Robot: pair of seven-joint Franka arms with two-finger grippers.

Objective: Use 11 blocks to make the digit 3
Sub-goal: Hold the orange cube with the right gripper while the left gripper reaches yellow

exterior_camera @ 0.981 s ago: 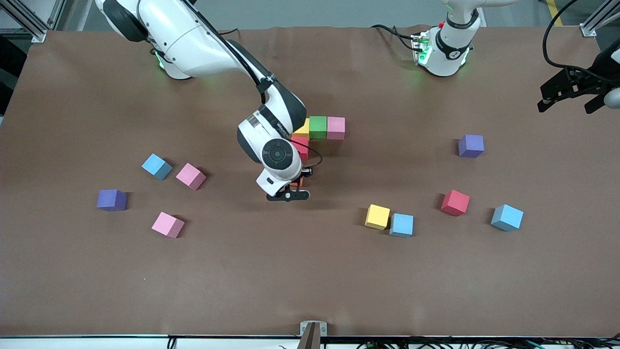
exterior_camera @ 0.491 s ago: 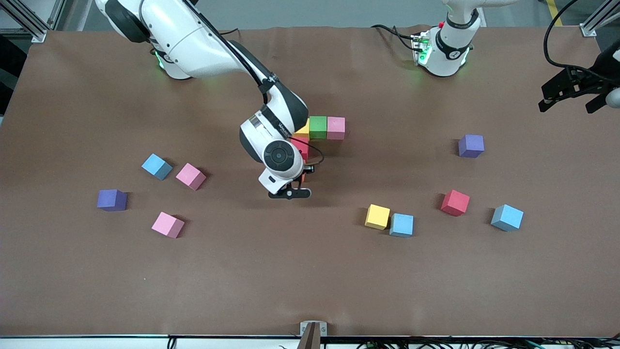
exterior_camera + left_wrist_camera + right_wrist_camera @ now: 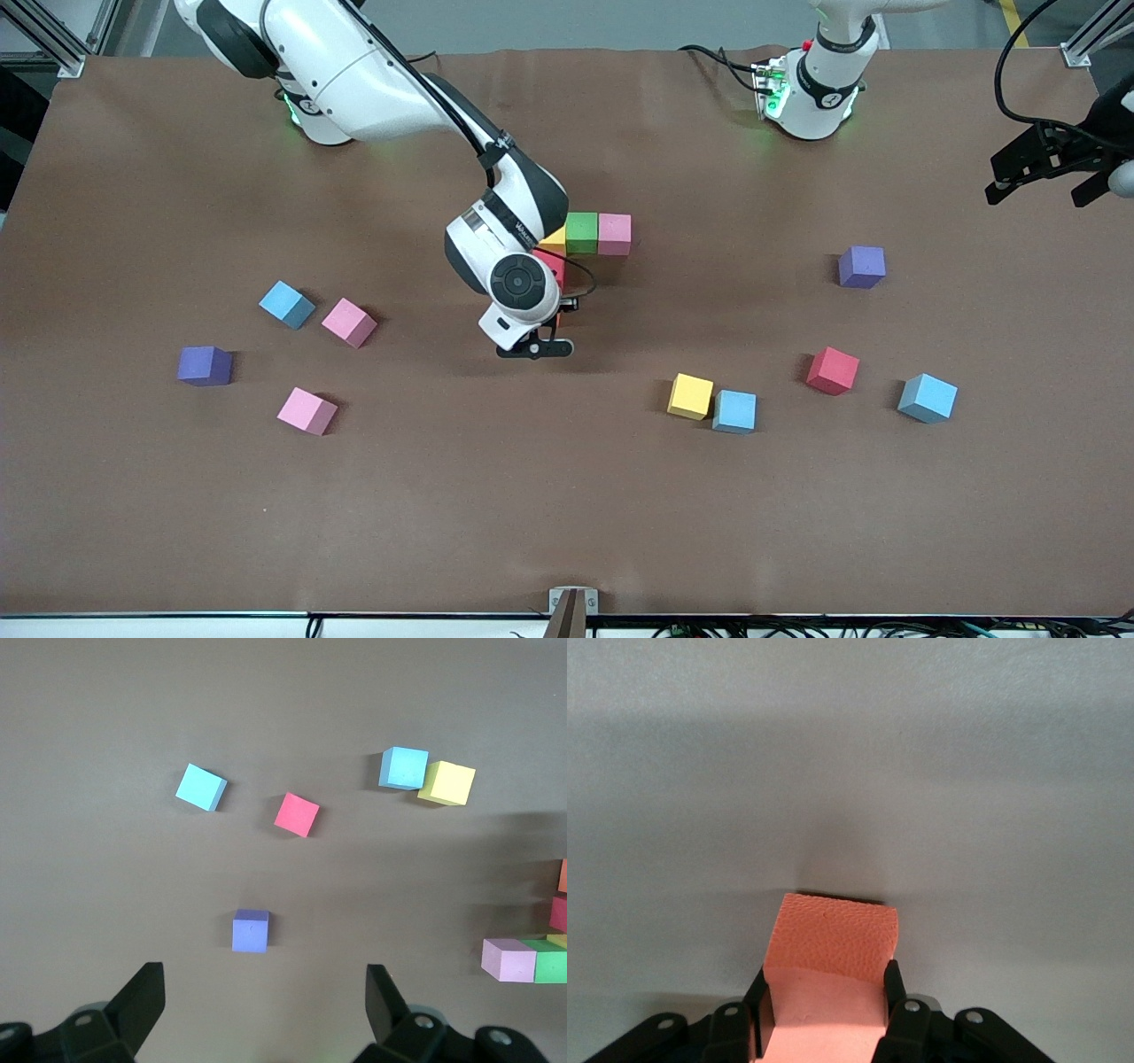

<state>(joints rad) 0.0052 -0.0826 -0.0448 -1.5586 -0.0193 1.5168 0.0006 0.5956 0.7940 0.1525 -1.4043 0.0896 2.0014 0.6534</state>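
The digit 3 is only starting to take shape: a yellow block (image 3: 555, 237), green block (image 3: 581, 232) and pink block (image 3: 614, 234) are sitting touching in a row, with a red block (image 3: 551, 263) beginning the column just at six o'clock of the yellow one. The right gripper (image 3: 534, 347) is hanging low at the foot of that column, its fingers clamped on the orange block (image 3: 828, 966), which I judge is going in below the red. Seven blocks are lying loose: two pink (image 3: 349, 322) and a blue (image 3: 286, 304) toward nine o'clock, and yellow, two blue and a red (image 3: 832, 370) toward four o'clock. Two purple cubes (image 3: 862, 267) are lying well clear. The left gripper (image 3: 266, 1010) is waiting at three o'clock, fingers apart.
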